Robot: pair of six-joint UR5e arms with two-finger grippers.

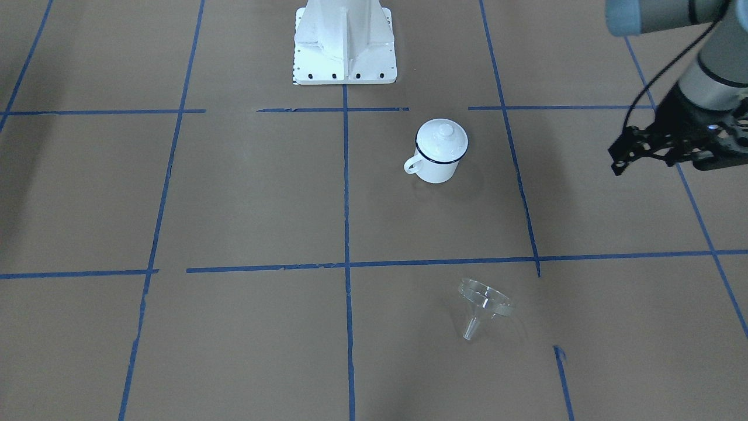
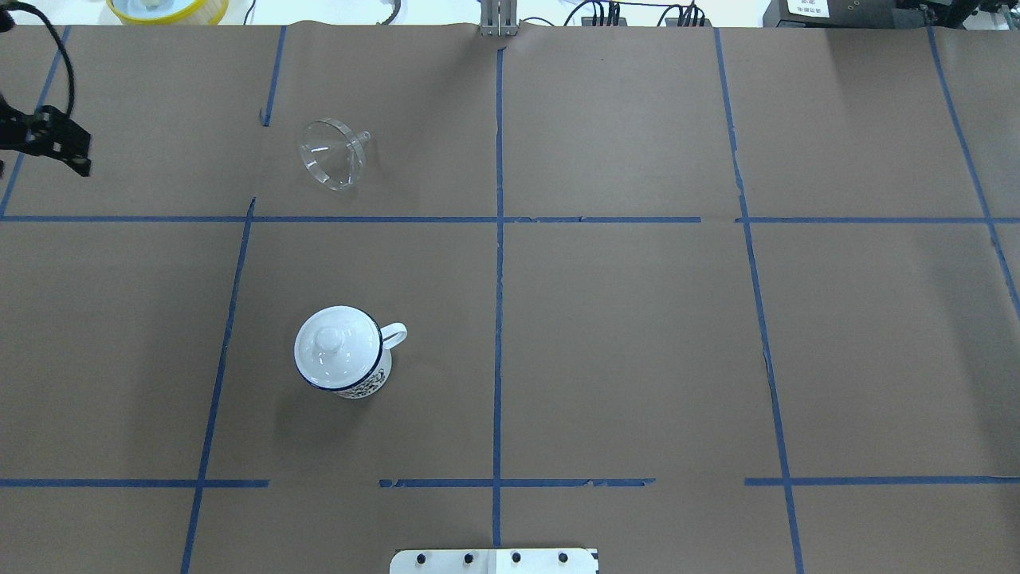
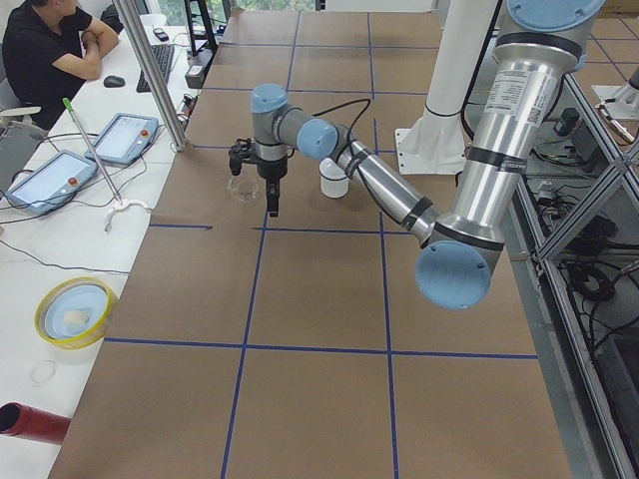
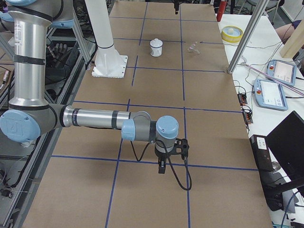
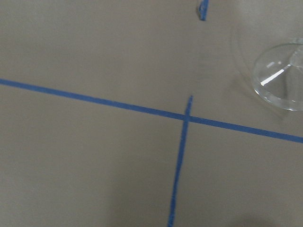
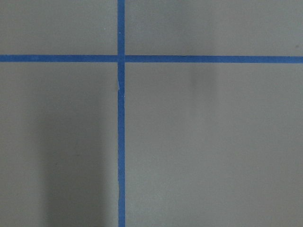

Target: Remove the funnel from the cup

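- Brown paper covers the table (image 1: 234,193), which is marked into squares by blue tape (image 1: 346,175).
- The funnel (image 1: 485,301) lies tipped on its side on the bare paper, with the wide cone raised and the short spout resting low. It is out of the cup (image 1: 438,164) and well apart from it, in the next taped square.
- The cup stands upright with its handle out to one side, and a white knobbed lid (image 1: 442,137) sits on top. Judged from this layout, the removal looks done.
- The left gripper (image 1: 622,158) hangs off to the side, far from both items, and nothing is visible between its fingers. The fingers are spread.
- The right gripper (image 4: 162,166) appears only in the side view, over empty paper, with its fingers spread.
- The funnel is probably light, rigid, slick and easy to crack or send rolling. If it had to be lifted again, I would pinch across the rim of the cone, or close gently on the spout.
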